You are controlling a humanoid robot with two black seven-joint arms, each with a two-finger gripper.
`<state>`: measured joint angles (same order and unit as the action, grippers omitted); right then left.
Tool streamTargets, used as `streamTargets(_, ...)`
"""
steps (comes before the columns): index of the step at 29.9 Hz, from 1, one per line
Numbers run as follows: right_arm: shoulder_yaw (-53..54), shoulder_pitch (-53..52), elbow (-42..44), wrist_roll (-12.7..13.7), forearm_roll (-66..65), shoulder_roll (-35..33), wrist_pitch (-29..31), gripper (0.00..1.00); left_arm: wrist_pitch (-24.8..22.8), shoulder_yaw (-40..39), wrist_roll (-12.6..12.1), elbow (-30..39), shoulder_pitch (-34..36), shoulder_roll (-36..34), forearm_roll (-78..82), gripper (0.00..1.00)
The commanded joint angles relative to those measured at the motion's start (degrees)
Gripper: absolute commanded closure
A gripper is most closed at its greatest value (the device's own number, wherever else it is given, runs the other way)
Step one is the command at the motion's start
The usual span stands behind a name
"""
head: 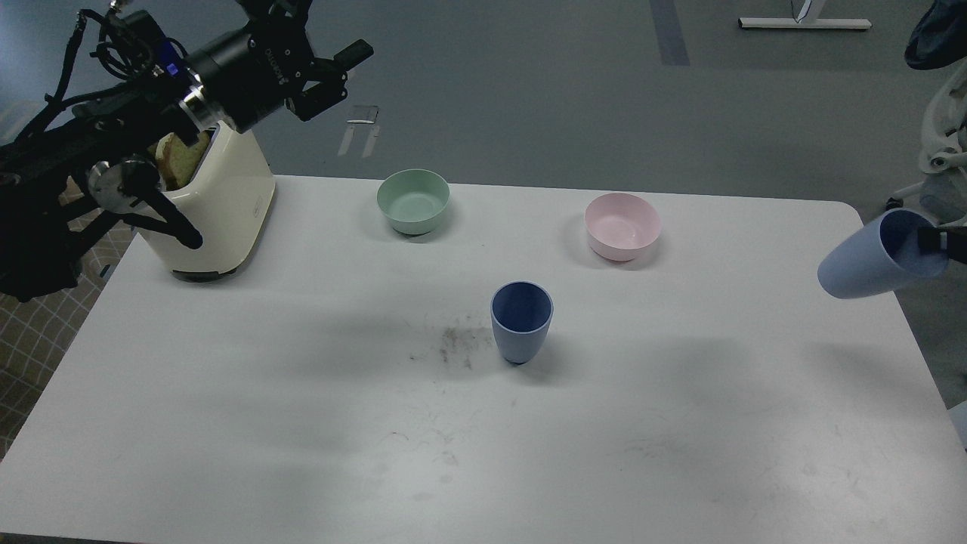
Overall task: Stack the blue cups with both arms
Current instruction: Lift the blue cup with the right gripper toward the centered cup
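The right gripper (937,243) grips one blue cup (869,264) tilted at the table's (227,423) right edge; level it (rim up) over the centre cup (521,321). Left gripper (332,72) open, far left.

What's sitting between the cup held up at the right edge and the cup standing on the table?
Nothing: in the head view only bare white table separates the held cup from the standing cup. The pink bowl sits farther back, off that line.

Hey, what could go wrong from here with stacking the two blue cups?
1. The tilted matte blue tumbler is pinched only at its rim by the right tool at the frame edge, so it may slip.
2. The upright blue tumbler stands unheld, so an off-centre insertion could topple it.
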<state>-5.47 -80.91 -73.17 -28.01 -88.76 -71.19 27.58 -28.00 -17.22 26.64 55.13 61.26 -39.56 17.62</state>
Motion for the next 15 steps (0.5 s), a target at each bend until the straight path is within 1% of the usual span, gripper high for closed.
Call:
streamTargets(1, -0.2, -6.1, 0.8, 0.0, -1.2, 4.8, 0.4, 1.00, 0.0, 0.0, -0.1, 0.0, 0.1, -0.3, 0.0, 0.03)
streamTargets(5, -2.3, -12.2, 5.7, 0.0, -1.0, 13.9, 0.4, 1.00, 0.0, 0.0, -0.4, 0.0, 0.1, -0.9, 0.0, 0.03)
streamTargets(6, -5.2, -15.5, 7.1, 0.0, -0.5, 17.3, 0.4, 1.00, 0.0, -0.1, -0.4, 0.0, 0.1, -1.0, 0.0, 0.03)
streamTargets(8, -9.6, -19.4, 7.6, 0.0, 0.2, 20.6, 0.4, 1.00, 0.0, -0.1, -0.4, 0.0, 0.1, -1.0, 0.0, 0.03)
streamTargets(10, -19.8, -27.5, 7.4, 0.0, 4.0, 28.2, 0.4, 1.00, 0.0, -0.1, -0.4, 0.0, 0.2, -1.0, 0.0, 0.03)
streamTargets(12, -25.1, -31.6, 6.9, 0.0, 7.3, 32.9, 0.4, 1.00, 0.0, -0.1, -0.4, -0.1, 0.2, -0.9, 0.0, 0.03)
streamTargets(14, -26.6, -32.8, 6.6, 0.0, 8.2, 35.2, 0.4, 1.00, 0.0, -0.1, -0.4, -0.1, 0.2, -0.8, 0.0, 0.03)
streamTargets(15, -27.2, -33.2, 6.5, 0.0, 8.3, 37.5, 0.4, 1.00, 0.0, -0.1, -0.4, -0.1, 0.3, -0.7, 0.0, 0.03)
